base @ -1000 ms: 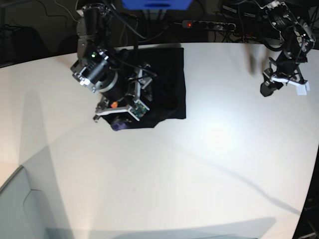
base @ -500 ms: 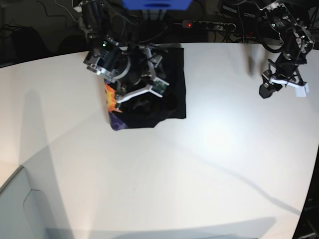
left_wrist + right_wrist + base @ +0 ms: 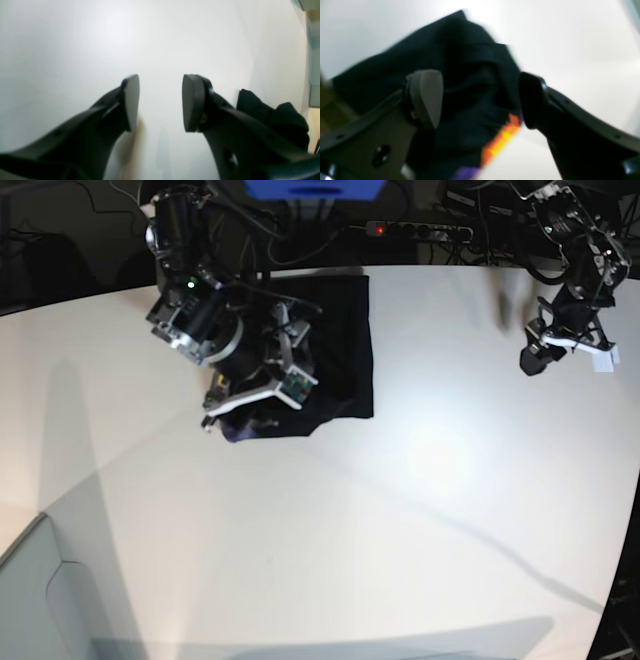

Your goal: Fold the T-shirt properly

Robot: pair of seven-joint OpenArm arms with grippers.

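Right tool (image 3: 255, 395) still raised; T-shirt (image 3: 340, 345) on white table (image 3: 400, 520).

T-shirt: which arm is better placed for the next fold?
Right. Its end effector hangs open directly over the T-shirt, with the orange print edge between its fingers. The left end effector is open over bare table, well away.

One T-shirt (image 3: 335, 345) lies on one white table (image 3: 400, 520). Two robot arms are in view, each ending in one gripper: the right gripper (image 3: 262, 395) and the left gripper (image 3: 545, 350). One power strip (image 3: 420, 229) sits behind the table
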